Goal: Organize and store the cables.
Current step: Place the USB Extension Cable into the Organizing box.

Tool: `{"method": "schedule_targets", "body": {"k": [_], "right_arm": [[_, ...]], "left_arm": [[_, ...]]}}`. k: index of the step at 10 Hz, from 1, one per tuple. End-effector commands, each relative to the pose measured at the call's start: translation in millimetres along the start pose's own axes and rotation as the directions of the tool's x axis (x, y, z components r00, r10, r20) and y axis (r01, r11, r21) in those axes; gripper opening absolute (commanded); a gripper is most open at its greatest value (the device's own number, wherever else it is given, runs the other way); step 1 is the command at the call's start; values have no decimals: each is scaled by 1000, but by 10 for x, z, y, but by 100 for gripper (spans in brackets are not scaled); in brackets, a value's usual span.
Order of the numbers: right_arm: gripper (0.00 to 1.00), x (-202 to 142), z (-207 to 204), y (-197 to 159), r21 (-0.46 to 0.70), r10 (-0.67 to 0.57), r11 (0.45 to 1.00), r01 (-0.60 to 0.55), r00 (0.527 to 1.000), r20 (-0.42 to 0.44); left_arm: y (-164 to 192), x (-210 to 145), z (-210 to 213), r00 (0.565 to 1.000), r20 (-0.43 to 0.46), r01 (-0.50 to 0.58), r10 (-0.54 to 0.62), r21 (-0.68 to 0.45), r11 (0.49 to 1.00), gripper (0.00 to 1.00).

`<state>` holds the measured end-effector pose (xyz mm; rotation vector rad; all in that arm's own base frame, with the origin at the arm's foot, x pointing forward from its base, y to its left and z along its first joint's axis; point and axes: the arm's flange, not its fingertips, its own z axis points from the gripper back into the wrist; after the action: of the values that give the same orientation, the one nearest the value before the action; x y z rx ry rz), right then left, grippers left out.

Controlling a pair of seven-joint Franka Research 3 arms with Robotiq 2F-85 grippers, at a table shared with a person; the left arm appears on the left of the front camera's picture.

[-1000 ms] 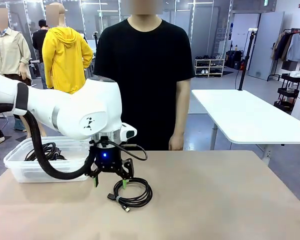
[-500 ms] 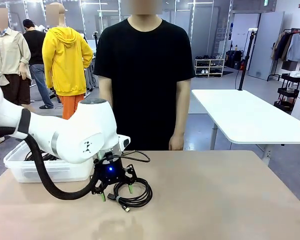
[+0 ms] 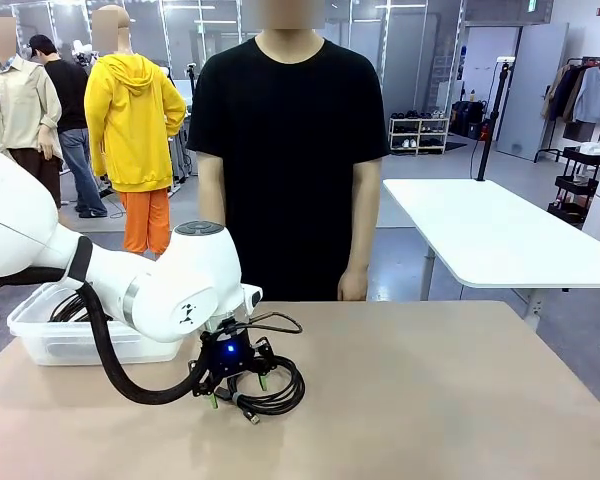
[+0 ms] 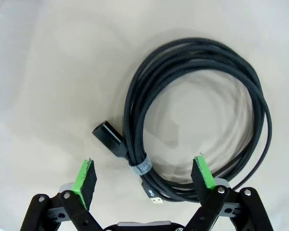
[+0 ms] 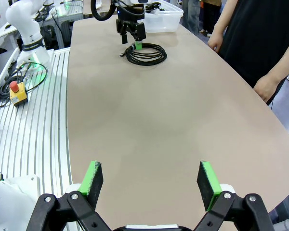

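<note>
Here left claw (image 4: 144, 175) spread wide, straddling tied bundle of cable (image 4: 197, 110) on desk (image 4: 48, 72). Cord likely light, floppy; taped section between pads looks the best hold.

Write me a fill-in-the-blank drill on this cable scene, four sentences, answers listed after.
1. The left gripper hangs over the coiled cable with its jaws ____.
2. The cable lies on the ____ table.
3. The clear plastic bin near the table's edge already holds more ____.
4. The right gripper, far from the coil, grips ____.

Missing words: open; tan; cables; nothing
</note>
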<state>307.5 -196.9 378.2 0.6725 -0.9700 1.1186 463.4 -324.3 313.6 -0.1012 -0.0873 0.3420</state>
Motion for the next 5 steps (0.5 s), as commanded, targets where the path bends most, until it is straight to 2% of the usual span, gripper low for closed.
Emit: {"method": "schedule_targets", "body": {"k": [1,2,3,4,5], "right_arm": [[100,20,-17,3,-14,-15,1000,15,1000,6],[100,20,-17,3,-14,-15,1000,15,1000,6],[100,20,-17,3,-14,-15,1000,15,1000,6],[100,20,-17,3,-14,-15,1000,15,1000,6],[100,20,-17,3,-14,-15,1000,15,1000,6]], "left_arm": [[-107,-26,15,1000,7,-21,21,16,1000,100],[-106,-21,-27,1000,-7,-14,14,48,999,100],[-96,-30,-20,1000,-13,1,0,43,999,91],[-77,-35,0,999,-18,31,-30,56,998,53],[-31,-25,7,1000,-16,16,-15,81,997,31]]}}
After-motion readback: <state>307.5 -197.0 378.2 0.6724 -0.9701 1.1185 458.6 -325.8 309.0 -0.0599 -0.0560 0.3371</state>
